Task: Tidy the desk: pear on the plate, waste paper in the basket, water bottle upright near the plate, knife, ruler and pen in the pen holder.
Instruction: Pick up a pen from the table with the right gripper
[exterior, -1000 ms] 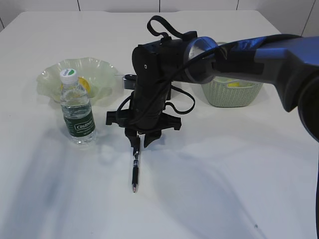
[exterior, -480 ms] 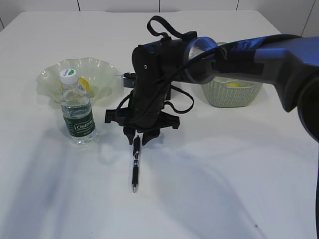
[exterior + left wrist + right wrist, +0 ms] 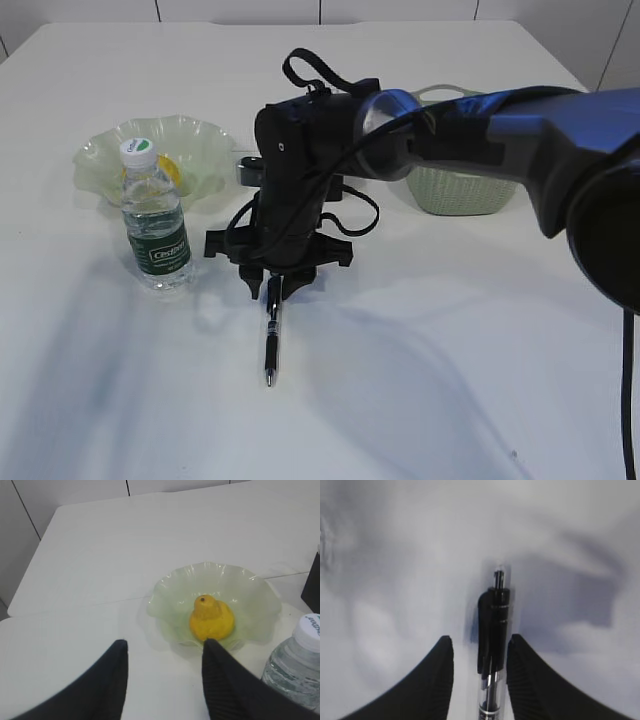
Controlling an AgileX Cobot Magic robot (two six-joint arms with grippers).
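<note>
So the right hand [image 3: 275, 288] has shifted a bit left and down since a second ago, and its fingers have spread a little. They now straddle the clicker end of the pen [image 3: 270, 340], which lies flat on the table [image 3: 450, 380] pointing toward me. Jaws are apart with small gaps either side, nothing gripped yet.

My worry: the pen is thin and round, so an off-centre squeeze could roll it away or pinch only the clip.

The water bottle [image 3: 155, 230] stands upright just left of the arm, easy to clip. Behind it the pear [image 3: 211, 620] sits on the plate [image 3: 165, 592]. The left hand [image 3: 165, 672] hovers open and empty. The basket [image 3: 465, 190] is far right. Can't see the pen holder.
</note>
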